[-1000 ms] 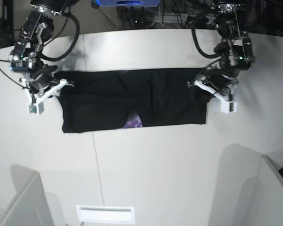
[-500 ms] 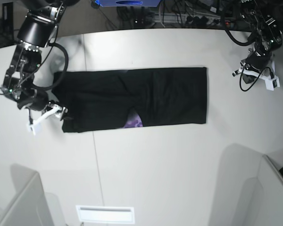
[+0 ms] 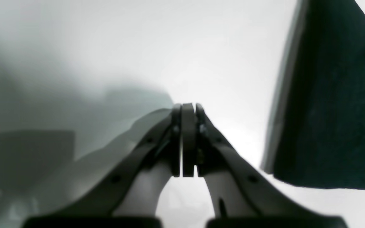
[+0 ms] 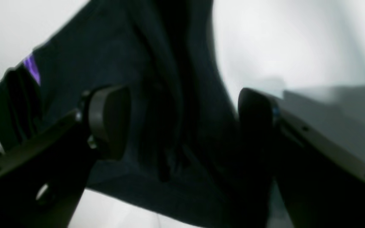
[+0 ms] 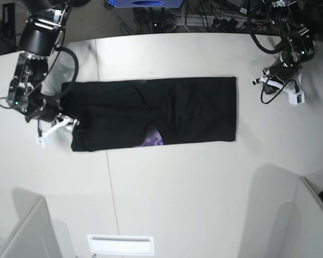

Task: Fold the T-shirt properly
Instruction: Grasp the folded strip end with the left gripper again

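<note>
The black T-shirt [image 5: 151, 113] lies flat on the white table [image 5: 177, 188] as a long folded band, and a purple patch of print [image 5: 153, 140] shows at its near edge. My right gripper [image 5: 58, 130] stands open at the shirt's left end. In the right wrist view, its fingers [image 4: 109, 120] straddle wrinkled black cloth [image 4: 169, 95] with nothing clamped between them. My left gripper [image 5: 258, 81] is shut and empty, off to the right of the shirt's right edge. The left wrist view has its closed tips [image 3: 188, 109] over bare table, with the shirt's edge [image 3: 334, 110] beside them.
Grey panels rise at the near left [image 5: 27, 226] and near right [image 5: 280, 209]. A white slotted plate [image 5: 120, 244] sits at the near edge. Cables and a blue box [image 5: 145, 3] lie beyond the far edge. A seam [image 5: 110, 183] runs across the table.
My left arm has drawn away from the shirt's right edge toward the far right. My right gripper has lowered at the shirt's left end and opened.
</note>
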You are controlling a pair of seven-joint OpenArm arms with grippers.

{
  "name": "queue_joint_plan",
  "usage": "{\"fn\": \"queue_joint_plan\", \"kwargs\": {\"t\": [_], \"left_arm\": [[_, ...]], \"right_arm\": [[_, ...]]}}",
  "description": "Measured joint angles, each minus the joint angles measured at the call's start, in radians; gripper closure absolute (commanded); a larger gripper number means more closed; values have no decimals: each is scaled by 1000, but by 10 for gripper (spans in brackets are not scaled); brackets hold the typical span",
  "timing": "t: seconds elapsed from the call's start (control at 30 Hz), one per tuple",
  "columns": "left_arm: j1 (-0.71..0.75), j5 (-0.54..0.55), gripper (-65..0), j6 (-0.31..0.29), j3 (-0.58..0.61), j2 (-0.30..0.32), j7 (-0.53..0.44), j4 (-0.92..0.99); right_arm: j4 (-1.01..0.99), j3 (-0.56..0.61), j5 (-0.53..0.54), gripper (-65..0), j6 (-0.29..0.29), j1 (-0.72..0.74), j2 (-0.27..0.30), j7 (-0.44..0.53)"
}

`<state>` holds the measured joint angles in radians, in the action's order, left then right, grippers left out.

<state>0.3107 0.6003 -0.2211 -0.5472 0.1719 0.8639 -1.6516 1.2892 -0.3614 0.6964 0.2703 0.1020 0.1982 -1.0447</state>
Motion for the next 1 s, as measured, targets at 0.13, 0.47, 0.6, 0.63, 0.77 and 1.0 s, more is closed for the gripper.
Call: {"fn": "queue_joint_plan", "kwargs": {"t": [0.13,0.47,0.6,0.63,0.77,1.0], "left_arm": [[-2,-3,0,4,60,5,-77,42],[-35,-184,0,-6,218,0,-203,74],[-66,-185,0,-6,252,0,-198,85],[-66,-185,0,-7,261,-2,-203,86],[-87,-193,0,-6,324,-3,-203,89],[-95,-199,0,3,457,-8,-215,80]], "right_arm": [[7,60,21,-495,10,-16,-9,21],[-2,50,6,-194,7,-22,-19,24],[-6,55,9,0,0,-36,-26,36],[-6,55,6,0,0,-34,-25,35],[35,63,-18,0,-1,-43,-26,34],[261,121,-47,0,-152,-69,-16,10]]}}
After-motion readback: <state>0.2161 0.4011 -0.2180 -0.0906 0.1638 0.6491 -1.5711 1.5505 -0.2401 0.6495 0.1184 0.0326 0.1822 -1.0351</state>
